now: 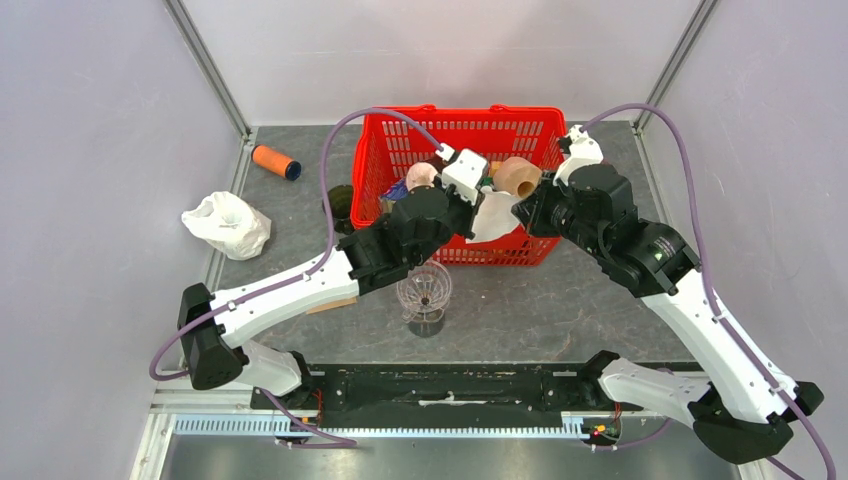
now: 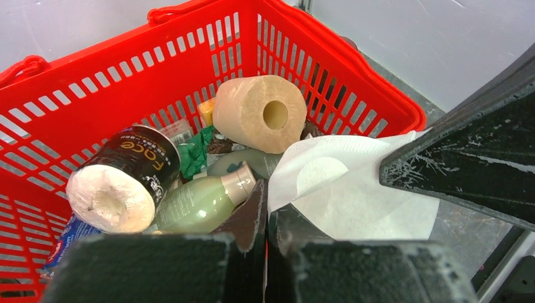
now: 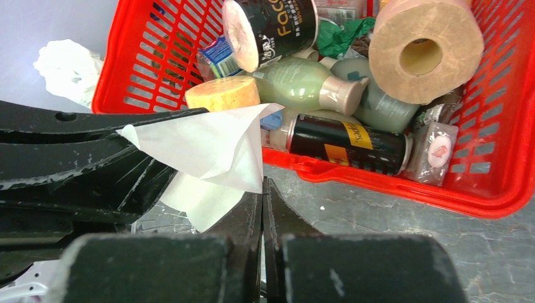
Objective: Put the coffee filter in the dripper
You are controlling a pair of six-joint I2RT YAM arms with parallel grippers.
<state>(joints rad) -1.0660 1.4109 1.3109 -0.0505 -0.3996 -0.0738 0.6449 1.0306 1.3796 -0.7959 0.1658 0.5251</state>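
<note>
Top external view: the white filter (image 1: 493, 215) is held in the air between the two arms, over the near wall of the red basket (image 1: 460, 130), and it is not in the dripper (image 1: 424, 290). The clear dripper is seen upright on the grey surface (image 1: 540, 300), just in front of the basket and partly under the left arm. In the left wrist view, the left end effector (image 2: 265, 218) is pressed together on one edge of the filter. In the right wrist view, the right end effector (image 3: 262, 208) is likewise pinched shut on another edge. A brown roll (image 2: 258, 113) and a green bottle (image 2: 199, 202) are seen lying in the basket
</note>
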